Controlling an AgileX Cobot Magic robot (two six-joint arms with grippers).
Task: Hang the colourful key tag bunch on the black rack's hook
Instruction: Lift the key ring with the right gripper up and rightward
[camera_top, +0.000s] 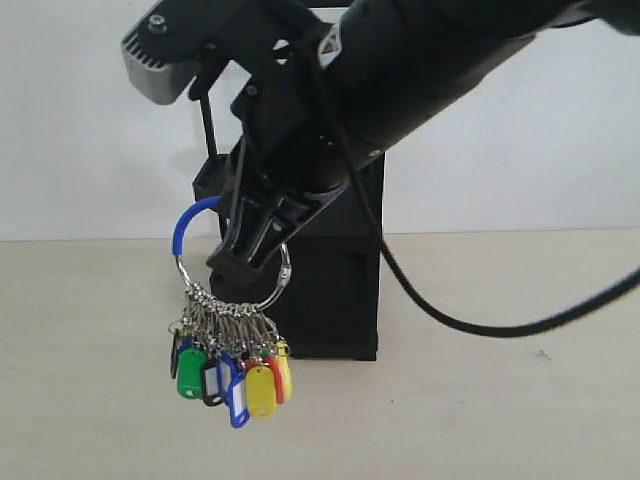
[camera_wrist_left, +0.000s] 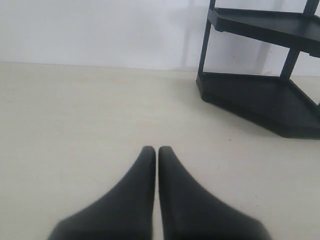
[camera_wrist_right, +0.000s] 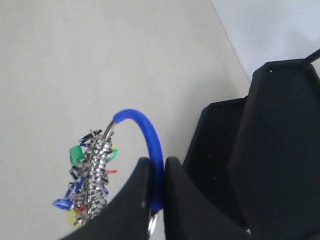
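Over on the left, the left pincer (camera_wrist_left: 156, 150) has its two black fingers pressed flat together with nothing between them. Pale bare worktop (camera_wrist_left: 75, 115) lies under it. The black rack (camera_wrist_left: 260, 95) stands well ahead of it and off to its right.

Further along, the key bunch (camera_top: 230, 340) is up in the air with the right pincer (camera_top: 240, 262). This pincer is clamped tight on the big metal ring (camera_top: 284, 272), and the right wrist view shows the ring's blue sleeve (camera_wrist_right: 150, 135) pinched between the fingertips. The sleeve arches out to the left of the pincer. Small silver rings (camera_top: 225, 318) crowd the bottom of the loop just beneath the pincer. Green, blue, yellow and red tags (camera_top: 250, 385) dangle under them.

The rack sits close behind the right pincer and a little to its right, mostly covered by the arm. I cannot make out its hook. A black cable (camera_top: 450, 315) droops away to the right.
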